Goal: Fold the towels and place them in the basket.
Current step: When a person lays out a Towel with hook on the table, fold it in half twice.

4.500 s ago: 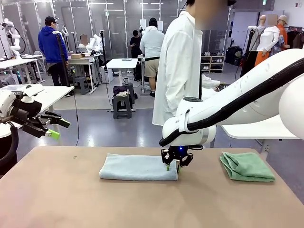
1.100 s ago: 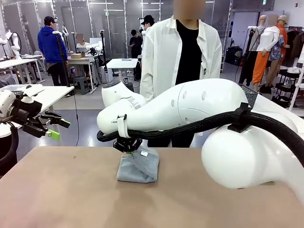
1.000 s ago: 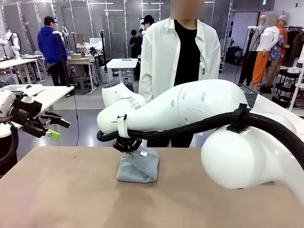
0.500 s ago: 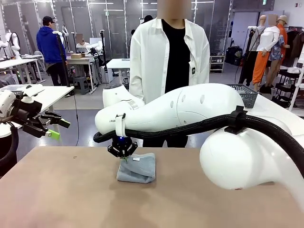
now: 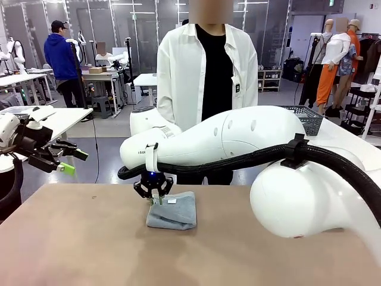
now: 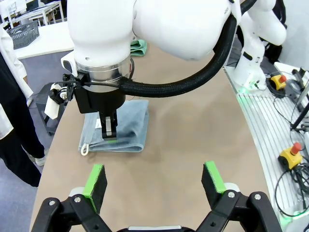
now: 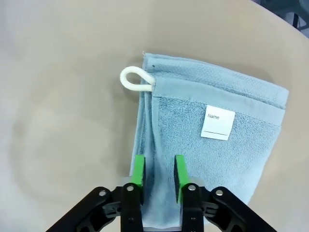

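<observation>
Front view: blue towel (image 5: 172, 210) lies folded on the desk (image 5: 71, 250); my right jaws part above its edge, left jaws wide open. Basket (image 5: 306, 118) still awaits it.

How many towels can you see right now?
2. The blue-grey towel lies folded mid-table under the right gripper. A green towel peeks out behind the right arm in the left wrist view; others may be hidden.

table (image 5: 71, 250): tan | on it: folded blue-grey towel (image 5: 175, 211)
</observation>
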Controlling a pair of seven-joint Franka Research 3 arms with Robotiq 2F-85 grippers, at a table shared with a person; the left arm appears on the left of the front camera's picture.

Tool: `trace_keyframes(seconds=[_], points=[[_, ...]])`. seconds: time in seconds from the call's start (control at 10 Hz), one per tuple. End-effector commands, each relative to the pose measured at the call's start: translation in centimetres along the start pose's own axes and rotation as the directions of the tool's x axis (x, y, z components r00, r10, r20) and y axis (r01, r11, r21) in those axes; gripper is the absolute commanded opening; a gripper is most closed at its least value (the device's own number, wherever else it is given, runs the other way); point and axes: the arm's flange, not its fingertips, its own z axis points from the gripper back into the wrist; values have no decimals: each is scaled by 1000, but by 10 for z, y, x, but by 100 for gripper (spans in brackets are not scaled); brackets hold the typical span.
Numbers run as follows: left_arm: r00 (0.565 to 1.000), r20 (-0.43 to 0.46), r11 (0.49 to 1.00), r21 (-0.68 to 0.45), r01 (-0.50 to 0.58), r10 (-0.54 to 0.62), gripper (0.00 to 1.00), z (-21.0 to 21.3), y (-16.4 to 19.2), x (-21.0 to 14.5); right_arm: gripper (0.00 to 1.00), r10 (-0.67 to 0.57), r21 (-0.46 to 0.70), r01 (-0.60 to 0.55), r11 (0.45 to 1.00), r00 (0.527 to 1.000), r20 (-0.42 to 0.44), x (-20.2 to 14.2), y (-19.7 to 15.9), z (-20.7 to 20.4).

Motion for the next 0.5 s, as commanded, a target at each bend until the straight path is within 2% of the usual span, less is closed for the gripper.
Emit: trace_keyframes(seconds=[0.0, 0.1, 0.2, 0.3, 0.4], points=[[1000, 3, 1000, -3, 2, -2, 100, 1, 0, 1, 44, 27, 46, -27, 999, 1000, 8, -4, -2, 13], [1000, 3, 1000, -3, 2, -2, 100, 1, 0, 1, 79, 37, 61, -37, 997, 999, 10, -12, -9, 23], [1000, 3, 1000, -3, 2, -2, 100, 1, 0, 1, 63, 48, 101, -48, 994, 999, 6, -25, -26, 37], [1000, 3, 1000, -3, 2, -2, 100, 1, 0, 1, 98, 64, 152, -61, 987, 998, -10, -39, -47, 48], [1000, 3, 1000, -3, 2, -2, 100, 1, 0, 1, 82, 51, 195, -49, 980, 999, -8, -54, -71, 59]])
